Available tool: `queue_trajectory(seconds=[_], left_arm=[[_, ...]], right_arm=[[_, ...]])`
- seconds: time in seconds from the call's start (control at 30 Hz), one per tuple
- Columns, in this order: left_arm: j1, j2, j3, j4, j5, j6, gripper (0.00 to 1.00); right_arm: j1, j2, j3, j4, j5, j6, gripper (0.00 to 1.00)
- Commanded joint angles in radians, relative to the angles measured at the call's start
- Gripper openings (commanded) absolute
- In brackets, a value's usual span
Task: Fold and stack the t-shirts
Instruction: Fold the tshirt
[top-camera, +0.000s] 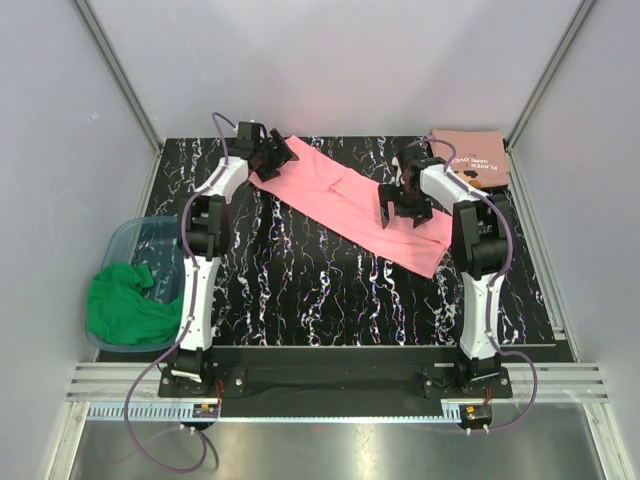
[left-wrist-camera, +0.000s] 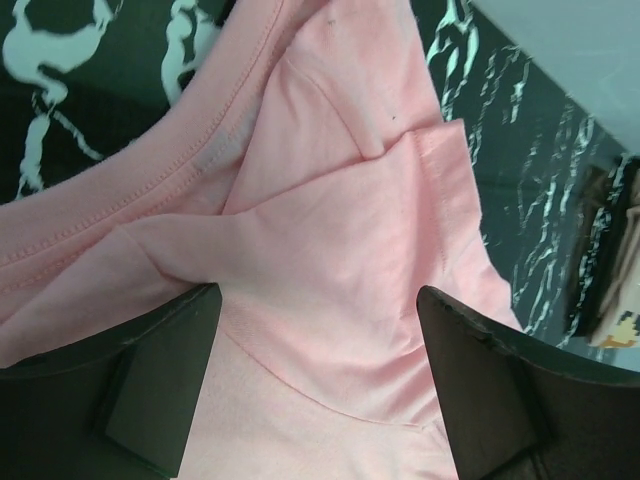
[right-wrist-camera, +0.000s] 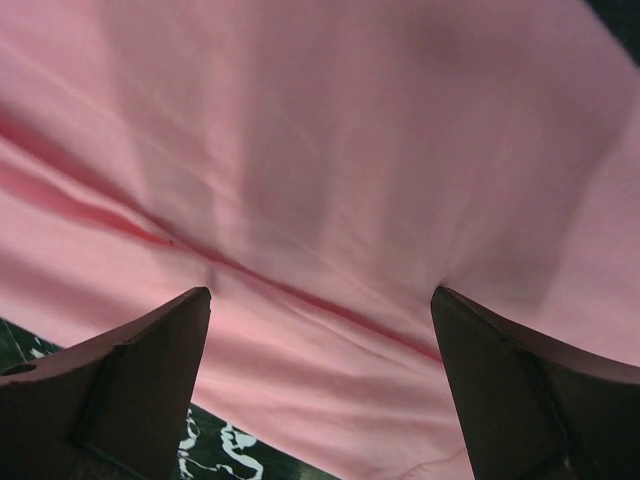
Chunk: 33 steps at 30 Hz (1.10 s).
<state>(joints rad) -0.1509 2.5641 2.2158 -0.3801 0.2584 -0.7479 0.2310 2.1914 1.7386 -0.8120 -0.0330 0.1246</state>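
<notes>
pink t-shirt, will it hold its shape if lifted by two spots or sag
Likely floppy: the pink t-shirt lies flat with soft creases and a folded-over sleeve, so it would probably sag between grasp points. It looks thin, so probably light. Pushed, it may bunch up rather than slide whole.

left arm (top-camera: 197, 290), right arm (top-camera: 487, 300): white links, black joints | purple cables (top-camera: 534, 385) | black fingers (left-wrist-camera: 150, 390)

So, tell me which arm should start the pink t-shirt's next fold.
Left, probably: the left fingers hang open over the collar end of the pink t-shirt; the right fingers hover over mid-cloth.
</notes>
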Motion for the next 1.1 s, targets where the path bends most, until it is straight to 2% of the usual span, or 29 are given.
queue_trajectory(seconds=[0.0, 0.2, 0.37, 0.53, 0.7, 0.93, 1.07], left_arm=[[0.019, 0.033, 0.002, 0.142, 0.084, -0.042, 0.87], [0.04, 0.108, 0.123, 0.173, 0.159, -0.044, 0.87], [0.037, 0.026, 0.076, 0.198, 0.168, -0.021, 0.93], [0.022, -0.204, -0.037, 0.241, 0.188, -0.011, 0.99], [0.002, -0.409, -0.136, 0.234, 0.219, -0.018, 0.99], [-0.039, -0.751, -0.453, 0.245, 0.24, -0.015, 0.98], [-0.094, -0.904, -0.562, 0.207, 0.251, 0.01, 0.98]], right_arm=[[0.01, -0.133, -0.039, 0.057, -0.083, -0.152, 1.0], [0.008, -0.162, -0.071, 0.109, -0.113, -0.229, 1.0], [0.008, -0.115, -0.011, 0.051, -0.154, -0.333, 1.0], [0.01, -0.07, 0.016, 0.036, -0.194, -0.368, 1.0], [0.007, -0.042, 0.012, 0.054, -0.182, -0.384, 1.0], [0.007, 0.005, 0.018, 0.054, -0.142, -0.352, 1.0], [0.008, 0.018, 0.022, 0.048, -0.096, -0.315, 0.99]])
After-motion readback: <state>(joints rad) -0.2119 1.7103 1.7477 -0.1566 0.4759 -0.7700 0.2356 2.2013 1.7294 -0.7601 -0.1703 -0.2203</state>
